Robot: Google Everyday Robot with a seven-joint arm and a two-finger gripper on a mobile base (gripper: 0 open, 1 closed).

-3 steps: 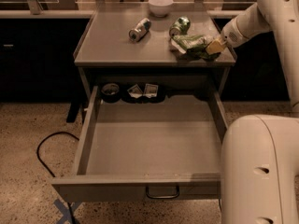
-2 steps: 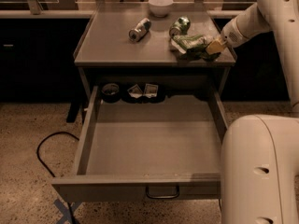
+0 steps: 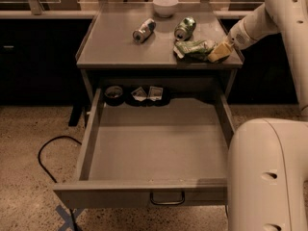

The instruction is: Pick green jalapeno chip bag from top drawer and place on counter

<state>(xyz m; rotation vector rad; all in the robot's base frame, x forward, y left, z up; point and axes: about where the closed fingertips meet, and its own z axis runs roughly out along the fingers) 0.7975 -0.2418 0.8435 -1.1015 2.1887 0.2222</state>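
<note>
only one camera view here, so: honestly nothing much is changing over the last second except the gripper opening. the bag (image 3: pixel 194 48) is lying on the counter (image 3: pixel 115 52), near the right front edge, same spot as a moment ago. the gripper (image 3: pixel 217 54) is sitting right at the bag's right end, touching it or as good as, just where it was. it has already let go of the bag.

the drawer (image 3: pixel 159 148) is hanging wide open below, holding just a dark round thing (image 3: pixel 114 94) and a couple of small packets (image 3: pixel 147 93) tucked at the back. up top there's a green can (image 3: pixel 185 28) just behind the bag, a silver can (image 3: pixel 144 30) left of that, and a bowl (image 3: pixel 165 6) at the far edge.

what i'm reading from that: the bag is out of the drawer and resting on the counter, so the job's basically done. i'm guessing what's left is pulling away without dragging the bag off the edge or nudging the green can.
</note>
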